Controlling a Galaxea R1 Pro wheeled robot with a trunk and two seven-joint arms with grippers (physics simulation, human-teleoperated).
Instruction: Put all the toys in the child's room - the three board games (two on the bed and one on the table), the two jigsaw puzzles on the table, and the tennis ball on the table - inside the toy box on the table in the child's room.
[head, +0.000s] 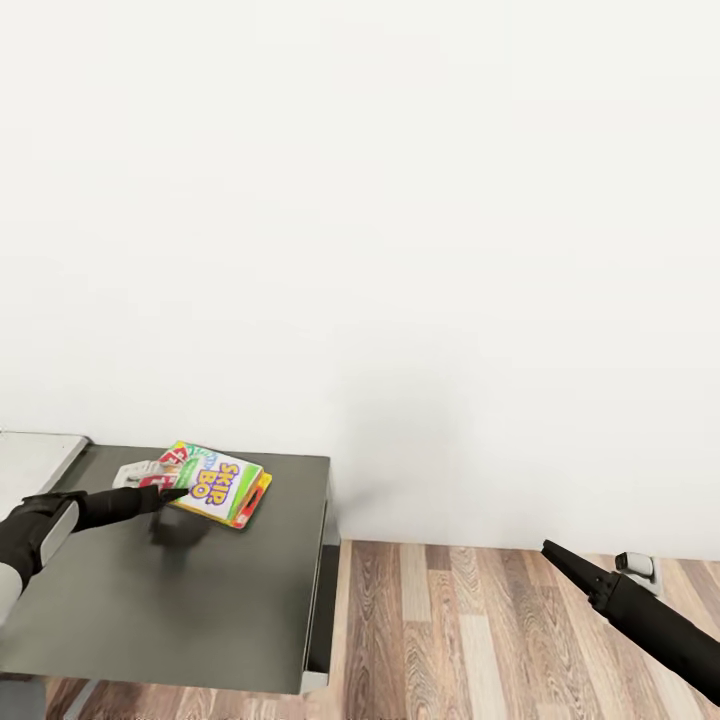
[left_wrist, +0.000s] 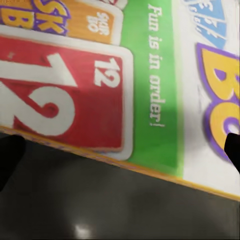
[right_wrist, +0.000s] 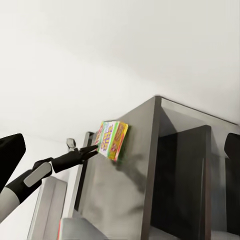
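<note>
— Floorboards nearest us, wood planks (head: 470, 630), and the right arm's gripper (head: 552, 551) hanging over them, well off to the side of the table. Can you tell if it's gaping or pinched?

— From its own camera two dark fingertips (right_wrist: 10, 152) sit at opposite edges with nothing between them, so it's spread wide and carrying nothing.

— And the other one?

— Left gripper (head: 172, 494) is out over the dark grey side section of the table (head: 200, 610), its tip right at the near edge of one board game (head: 220, 484), the white and yellow SKIP BO box. Box looks flat on the desktop. Up close, one black fingertip (left_wrist: 233, 150) shows on either side of the box's edge (left_wrist: 150, 100), jaws set apart, but I can't tell whether they actually pinch it.

— How many toys do you count?

— Just that one game box. Something small, white and red (head: 138, 471) lies just beside it; too unclear to name.

— Beyond that?

— One bare white wall (head: 400, 200), and a pale grey higher desk part (head: 35, 455) at the far left.
</note>
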